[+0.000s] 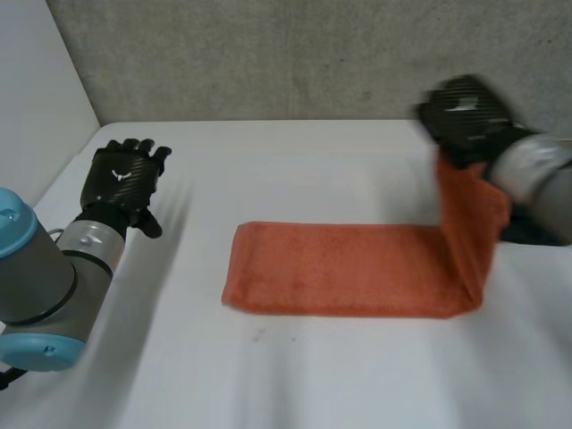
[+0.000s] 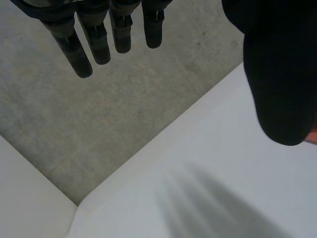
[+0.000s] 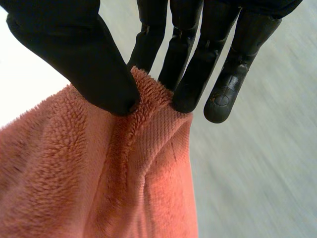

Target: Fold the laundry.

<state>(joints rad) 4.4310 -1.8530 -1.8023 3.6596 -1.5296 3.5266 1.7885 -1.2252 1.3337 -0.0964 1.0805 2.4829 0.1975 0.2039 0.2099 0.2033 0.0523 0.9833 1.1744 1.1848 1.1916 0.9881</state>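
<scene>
A white table (image 1: 313, 375) stands against a grey wall (image 1: 268, 54); an orange towel (image 1: 349, 268) lies across the middle of it as a long, narrow strip, most of it flat on the surface. The right hand (image 1: 465, 116) is at the strip's right end and holds that end up off the table, so the cloth rises steeply from a bend near the right edge of the flat part. In the right wrist view the thumb (image 3: 94, 74) presses a bunched ridge of towel against the fingers (image 3: 190, 94), a firm pinch at the hem. The left hand (image 1: 125, 179) hovers over bare table at the far left, well apart from the towel; its fingers hang straight and relaxed, holding nothing.

By its narrow shape the towel looks to be already folded once lengthwise, though the layers are hard to make out; the fold in hand seems to be the crosswise one, the raised right end to be carried over toward the left end. That fold is begun but not laid; what is left is to bring the end across, line up the edges, set it down and let go, and perhaps smooth it flat.
</scene>
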